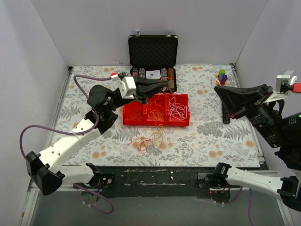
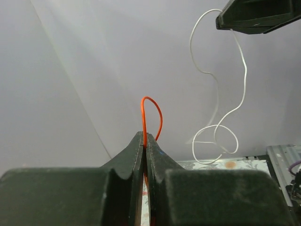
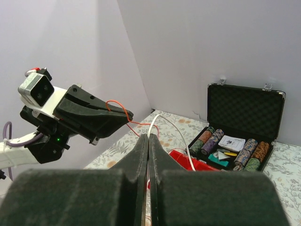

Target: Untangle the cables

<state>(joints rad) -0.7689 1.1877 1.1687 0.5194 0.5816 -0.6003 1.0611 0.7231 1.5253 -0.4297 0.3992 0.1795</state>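
Desk: floral.
Left hand: clamped on orange wire.
Right hand: clamped on white wire.
Risk: pulling apart could cinch both tighter.

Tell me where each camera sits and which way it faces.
Top external: above, behind the bases; looks down on table, red tray, both arms.
Left wrist: on left arm; faces the wall past left gripper, shut on orange cable.
Right wrist: on right arm; faces open case past right gripper, shut on white cable.
Shared: each wrist view shows the other arm's gripper.
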